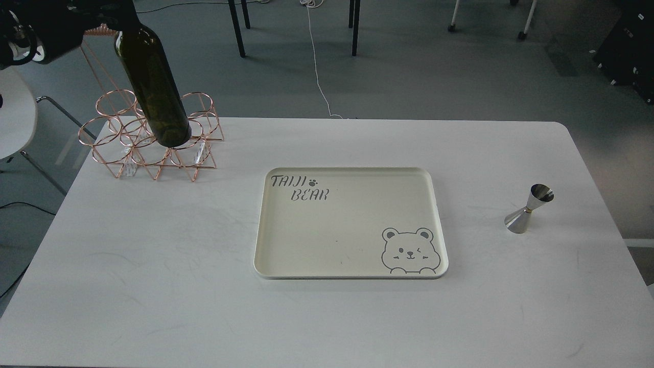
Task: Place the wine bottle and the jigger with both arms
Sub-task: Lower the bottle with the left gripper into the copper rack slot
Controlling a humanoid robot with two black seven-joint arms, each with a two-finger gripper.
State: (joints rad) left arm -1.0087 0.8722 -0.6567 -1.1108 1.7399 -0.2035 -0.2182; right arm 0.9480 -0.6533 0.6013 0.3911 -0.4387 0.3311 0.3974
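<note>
The dark olive-green wine bottle [153,87] hangs tilted at the far left, its base low over the copper wire rack [104,148]. Its neck runs up into my left gripper [116,18], a dark mass at the top left corner that is closed around the neck; the fingers themselves are hard to tell apart. The steel jigger [529,208] stands upright on the white table [153,266] at the right, alone and well apart from the bottle. My right gripper is partly in view at the top right edge.
A cream tray [347,225] with a bear drawing and "TAIJI BEAR" lettering lies in the table's middle, with nothing on it. The copper rack has several rings and stands at the table's back left. Chair legs and a cable are on the floor beyond.
</note>
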